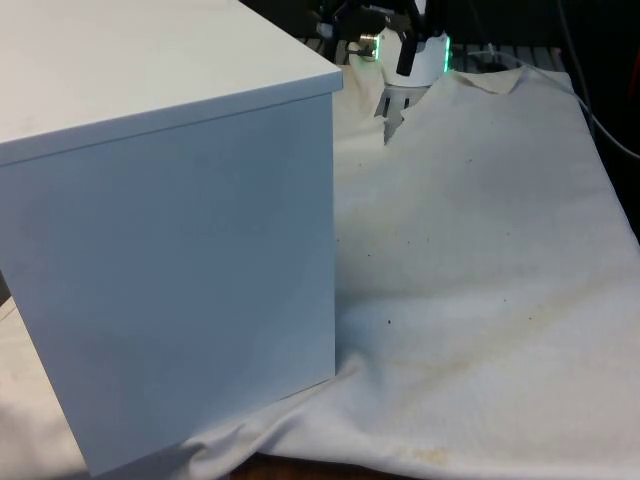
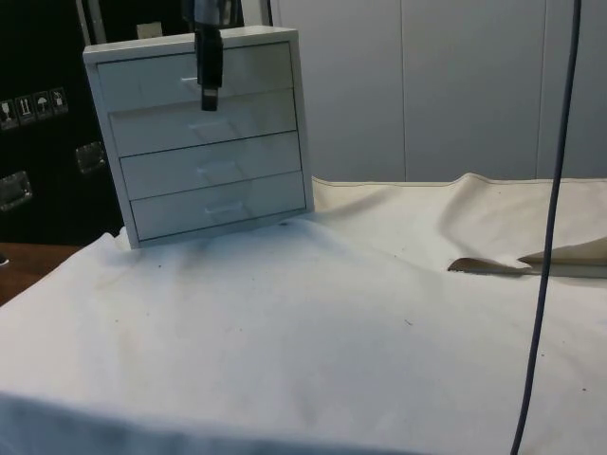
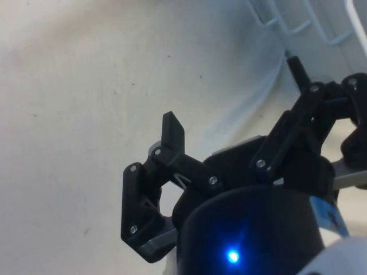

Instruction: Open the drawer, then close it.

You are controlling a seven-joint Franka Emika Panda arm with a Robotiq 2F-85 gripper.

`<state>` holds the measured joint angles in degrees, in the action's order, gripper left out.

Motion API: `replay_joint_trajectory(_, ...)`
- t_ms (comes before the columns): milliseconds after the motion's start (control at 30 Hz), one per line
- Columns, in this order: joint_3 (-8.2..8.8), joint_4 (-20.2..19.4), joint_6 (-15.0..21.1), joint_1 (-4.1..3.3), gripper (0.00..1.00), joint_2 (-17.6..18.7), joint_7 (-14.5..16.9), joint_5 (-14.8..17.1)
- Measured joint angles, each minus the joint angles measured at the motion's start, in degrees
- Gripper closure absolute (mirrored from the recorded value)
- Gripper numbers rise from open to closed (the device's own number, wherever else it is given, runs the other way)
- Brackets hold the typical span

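White chest of drawers (image 2: 204,142) sitting on the cloth-covered worktop (image 2: 313,332), all four drawers closed. Pincer (image 2: 209,95) hovering before the top drawer (image 2: 247,71), fingers (image 3: 172,133) spread apart, gripping nothing.

White chest of drawers (image 2: 204,142), stained white cloth (image 1: 480,300)

Noted pale wall panels (image 2: 455,85) at twelve o'clock, dark cabinet (image 2: 43,114) at nine, rumpled white tablecloth (image 2: 313,322) across centre.

My gripper (image 3: 229,109) is black, its linkage bars pinned with silver screws. My wrist glows blue beneath a white collar.
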<state>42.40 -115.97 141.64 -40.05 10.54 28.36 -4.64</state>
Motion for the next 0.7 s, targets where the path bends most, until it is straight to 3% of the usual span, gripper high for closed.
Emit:
replay_joint_trajectory(467, 0.00, 0.6, -2.2, 0.00, 0.00, 0.2, -0.1, -5.1)
replay_joint_trajectory(700, 0.34, 2.4, -2.4, 0.00, 0.00, 2.3, -0.3, -7.0)
